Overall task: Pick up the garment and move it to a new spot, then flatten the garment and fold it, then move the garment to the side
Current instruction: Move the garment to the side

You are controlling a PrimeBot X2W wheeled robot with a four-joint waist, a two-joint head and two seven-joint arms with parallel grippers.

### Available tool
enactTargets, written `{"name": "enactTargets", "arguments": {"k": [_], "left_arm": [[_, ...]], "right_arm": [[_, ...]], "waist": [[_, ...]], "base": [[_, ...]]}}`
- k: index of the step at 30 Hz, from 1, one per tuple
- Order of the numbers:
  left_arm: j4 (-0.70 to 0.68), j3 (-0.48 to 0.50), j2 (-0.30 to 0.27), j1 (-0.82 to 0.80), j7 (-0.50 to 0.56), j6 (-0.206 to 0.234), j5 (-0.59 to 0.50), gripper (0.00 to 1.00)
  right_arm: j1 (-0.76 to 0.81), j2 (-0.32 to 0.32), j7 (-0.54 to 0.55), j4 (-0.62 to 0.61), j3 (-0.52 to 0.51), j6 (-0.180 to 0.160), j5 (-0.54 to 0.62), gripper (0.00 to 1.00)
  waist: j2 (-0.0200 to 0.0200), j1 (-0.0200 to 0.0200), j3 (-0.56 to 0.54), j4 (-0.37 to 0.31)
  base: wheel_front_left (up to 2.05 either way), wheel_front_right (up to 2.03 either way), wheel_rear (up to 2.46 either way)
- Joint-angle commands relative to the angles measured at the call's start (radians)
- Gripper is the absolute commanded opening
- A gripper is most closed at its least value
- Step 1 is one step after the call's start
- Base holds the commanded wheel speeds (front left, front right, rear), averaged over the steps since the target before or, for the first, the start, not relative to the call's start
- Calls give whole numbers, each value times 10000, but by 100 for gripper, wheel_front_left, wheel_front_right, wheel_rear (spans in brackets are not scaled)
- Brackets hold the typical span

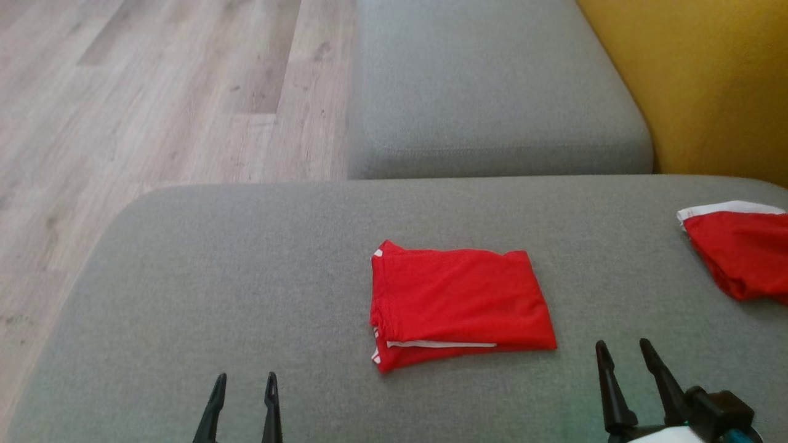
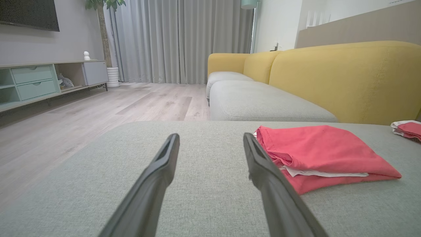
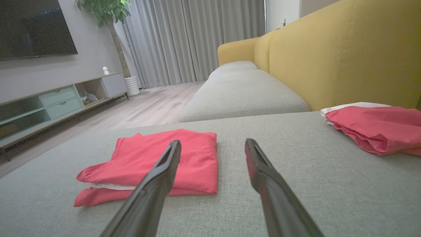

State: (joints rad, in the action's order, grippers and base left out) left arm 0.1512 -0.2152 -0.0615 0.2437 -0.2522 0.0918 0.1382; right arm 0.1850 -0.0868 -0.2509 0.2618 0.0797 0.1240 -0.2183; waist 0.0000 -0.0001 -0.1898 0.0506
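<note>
**A:** What does the garment (image 1: 458,301) lie on?

**B:** A broad grey seat cushion (image 1: 246,264). The garment is red, folded into a rough rectangle, and flat on the fabric. A white strip shows along its near edge.

**A:** And the big things around it?

**B:** There's wood floor (image 1: 154,92) beyond the garment to its left and a yellow backrest (image 1: 708,80) beyond it to its right. A second grey cushion (image 1: 492,86) lies straight behind it, across a seam.

**A:** Anything smaller?

**B:** Another red cloth (image 1: 739,252) with a white band lies well to the garment's right, apart from it. It is rumpled rather than squared off.

**A:** The arms?

**B:** The right end effector (image 1: 623,344) is just off the garment's near right corner. Its two dark fingers are spread and hold nothing. The left end effector (image 1: 245,376) is farther off, on the garment's near left side, with its fingers likewise parted and empty. Neither touches the garment.

**A:** What stands between them and it?

**B:** Only bare cushion fabric on both sides.
</note>
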Motion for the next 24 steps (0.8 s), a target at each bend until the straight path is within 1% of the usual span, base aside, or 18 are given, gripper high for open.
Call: {"name": "enactTargets", "arguments": {"k": [1, 8, 14, 24], "left_arm": [[-236, 467, 92, -399, -95, -64, -85, 100], [-90, 619, 101, -415, -95, -160, -170, 100], [-93, 711, 107, -408, -95, -131, -232, 100], [-95, 583, 111, -486, -95, -105, -183, 100]], "right_arm": [[-344, -26, -107, -365, 112, 67, 98, 100], [-274, 92, -108, -313, 159, 67, 224, 100], [-232, 71, -108, -254, 241, 67, 322, 100], [-201, 86, -108, -234, 157, 67, 328, 100]], "waist": [[0, 1, -100, -64], [0, 1, -183, -176], [0, 1, -250, -244], [0, 1, -98, -128]], "base": [[0, 0, 0], [0, 0, 0], [0, 0, 0], [0, 0, 0]]}}
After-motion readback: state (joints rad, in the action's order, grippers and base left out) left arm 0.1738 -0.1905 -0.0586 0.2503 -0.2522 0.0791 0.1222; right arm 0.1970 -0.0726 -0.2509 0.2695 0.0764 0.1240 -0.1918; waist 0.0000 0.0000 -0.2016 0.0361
